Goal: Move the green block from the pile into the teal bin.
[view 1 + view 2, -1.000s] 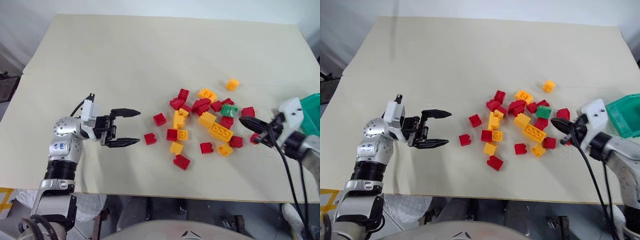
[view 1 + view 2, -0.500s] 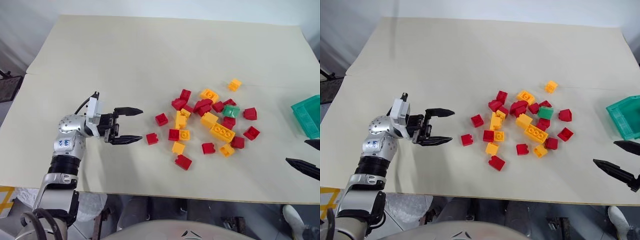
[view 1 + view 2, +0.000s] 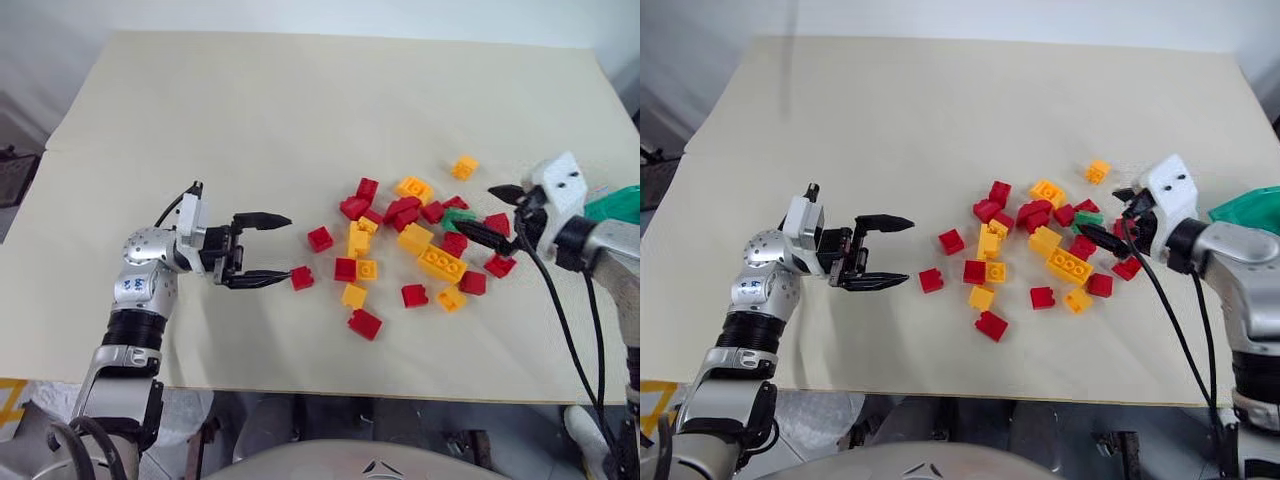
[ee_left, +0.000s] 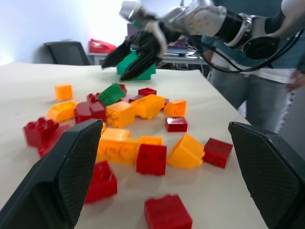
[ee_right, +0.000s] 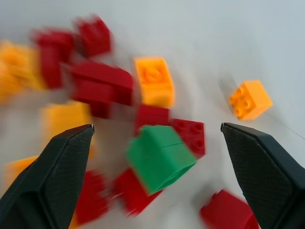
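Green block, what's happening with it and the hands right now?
Both hands open and empty: right hand poised at green block, left hand beside the pile. Block unlifted, red bricks crowding it. Teal bin waits behind.

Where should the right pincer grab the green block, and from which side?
Probably across the green block by its two flat side walls, coming from the bin side, where the open right pincer already faces it. The block lies tilted atop red bricks, so its upper half is exposed; lower down neighbours crowd it.

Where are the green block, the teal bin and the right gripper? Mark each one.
green block (image 5: 159,155), right wrist view, its front face.
teal bin (image 3: 622,203), left eye view, its visible wall.
right gripper (image 3: 490,213), left eye view, between its fingertips.
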Controlling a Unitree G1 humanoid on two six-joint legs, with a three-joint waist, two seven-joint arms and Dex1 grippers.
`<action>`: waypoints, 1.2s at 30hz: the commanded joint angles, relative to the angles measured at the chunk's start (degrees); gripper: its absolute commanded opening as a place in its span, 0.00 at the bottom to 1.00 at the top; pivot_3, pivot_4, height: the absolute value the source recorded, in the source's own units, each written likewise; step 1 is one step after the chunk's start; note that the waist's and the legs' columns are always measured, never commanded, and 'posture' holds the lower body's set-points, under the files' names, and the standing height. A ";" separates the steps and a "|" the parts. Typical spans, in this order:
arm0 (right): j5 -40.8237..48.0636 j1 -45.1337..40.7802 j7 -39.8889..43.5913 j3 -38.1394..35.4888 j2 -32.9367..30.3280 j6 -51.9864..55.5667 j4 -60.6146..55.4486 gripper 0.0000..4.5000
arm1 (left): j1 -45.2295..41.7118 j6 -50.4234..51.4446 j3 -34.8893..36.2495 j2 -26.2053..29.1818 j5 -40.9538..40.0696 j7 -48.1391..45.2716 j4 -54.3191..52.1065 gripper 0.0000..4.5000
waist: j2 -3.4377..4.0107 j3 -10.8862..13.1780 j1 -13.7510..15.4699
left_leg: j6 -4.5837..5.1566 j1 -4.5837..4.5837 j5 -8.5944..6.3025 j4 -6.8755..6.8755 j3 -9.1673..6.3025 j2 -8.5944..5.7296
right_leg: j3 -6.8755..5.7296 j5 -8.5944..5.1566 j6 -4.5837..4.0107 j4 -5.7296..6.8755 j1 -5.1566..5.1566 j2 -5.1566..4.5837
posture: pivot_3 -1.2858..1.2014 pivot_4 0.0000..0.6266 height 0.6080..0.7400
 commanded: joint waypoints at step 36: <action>-6.73 -2.45 6.04 -0.68 -5.61 2.68 -6.00 0.36 | -8.87 -2.82 -0.96 -6.97 1.49 -6.35 6.14 1.00 | -0.01 0.00 -0.27 | 0.17 -0.27 -0.10 0.47 0.33 -0.02 | -0.04 0.10 0.17 0.36 -0.32 0.00 | 0.52 0.24 1.00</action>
